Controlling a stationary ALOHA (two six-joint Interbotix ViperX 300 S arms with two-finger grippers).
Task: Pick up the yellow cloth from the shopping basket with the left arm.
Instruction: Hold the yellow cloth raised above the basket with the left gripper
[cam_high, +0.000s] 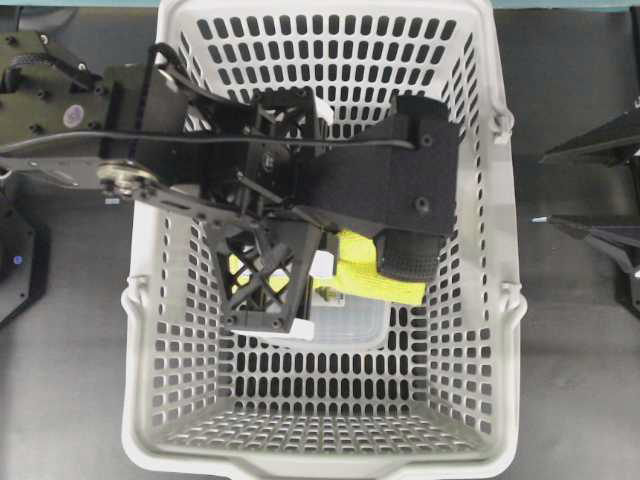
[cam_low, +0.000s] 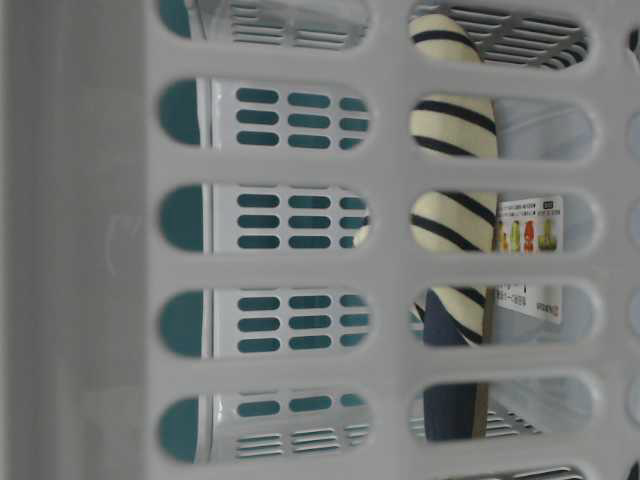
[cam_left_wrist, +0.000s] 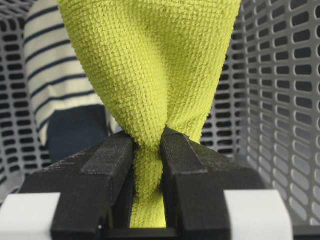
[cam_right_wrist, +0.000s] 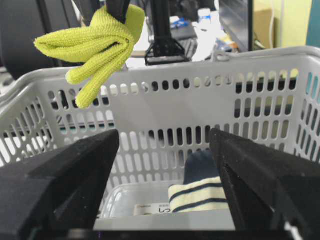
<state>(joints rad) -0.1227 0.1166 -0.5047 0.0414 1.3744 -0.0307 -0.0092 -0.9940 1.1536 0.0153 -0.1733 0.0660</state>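
The left gripper (cam_left_wrist: 147, 160) pinches the yellow cloth (cam_right_wrist: 95, 42) by a bunched fold, so the rest hangs loose, lifted above the rim of the shopping basket (cam_right_wrist: 210, 80), over its middle. Inside the basket a striped slipper (cam_right_wrist: 200, 192) leans beside a clear plastic box (cam_right_wrist: 135, 200). The right gripper (cam_right_wrist: 165, 185), jaws spread, waits empty outside the basket's right side.

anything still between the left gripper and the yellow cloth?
No. The left gripper is shut on the yellow cloth, pinched between its fingers. From the right wrist view the cloth hangs above the shopping basket rim, apart from the striped slipper below.
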